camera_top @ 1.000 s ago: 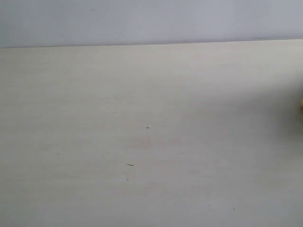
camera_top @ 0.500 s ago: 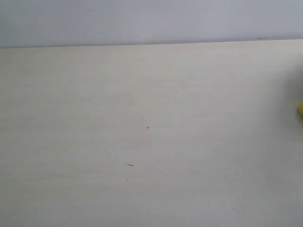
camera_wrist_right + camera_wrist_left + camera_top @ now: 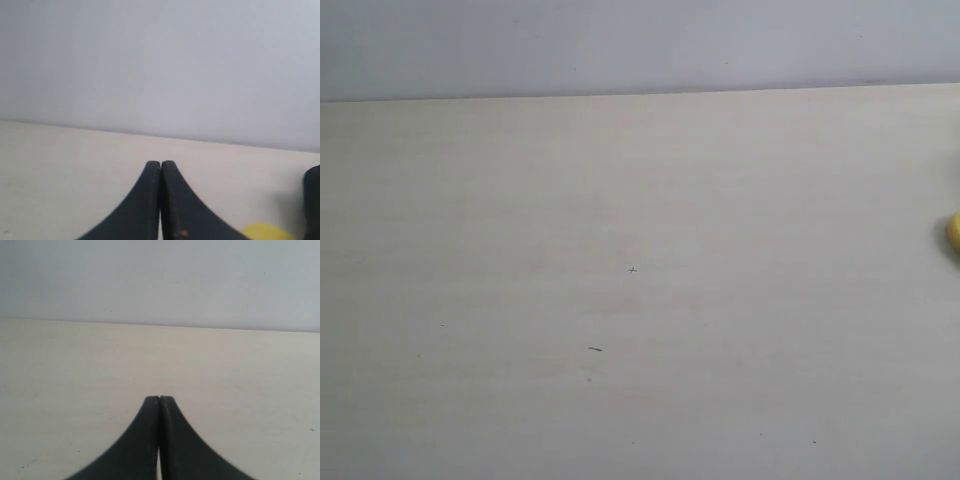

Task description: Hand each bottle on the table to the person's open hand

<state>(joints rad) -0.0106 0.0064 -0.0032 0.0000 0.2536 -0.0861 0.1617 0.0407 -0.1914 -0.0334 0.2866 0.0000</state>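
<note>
At the far right edge of the exterior view, a rounded sliver of the yellow bottle [image 3: 954, 232] shows against the table [image 3: 620, 200]. The frame cuts off the rest, so its cap, its label and whether it stands or lies cannot be made out. The right wrist view catches the same yellow bottle [image 3: 267, 232] as a blurred, low curve, again cut by the picture's edge, just beside the right gripper [image 3: 160, 164]. Whether the two touch cannot be told. Close to it a dark shape [image 3: 312, 200] enters from the frame's border, and too little of it shows to name it.

The grippers appear only in their own wrist views, and only as fingertips, with the arms behind them out of frame. The left gripper [image 3: 159, 399] has its two black fingers pressed flat together with nothing between them, poised over bare tabletop. The right gripper's two black fingers are likewise pressed together on nothing.

By count there is one bottle fragment, two grippers with two fingers each, one pale wood-grain table, and one plain grey-blue wall [image 3: 640, 45] behind its far edge. The tabletop carries a few tiny specks, the clearest being a short dark fleck [image 3: 594, 348] near the middle.
</note>
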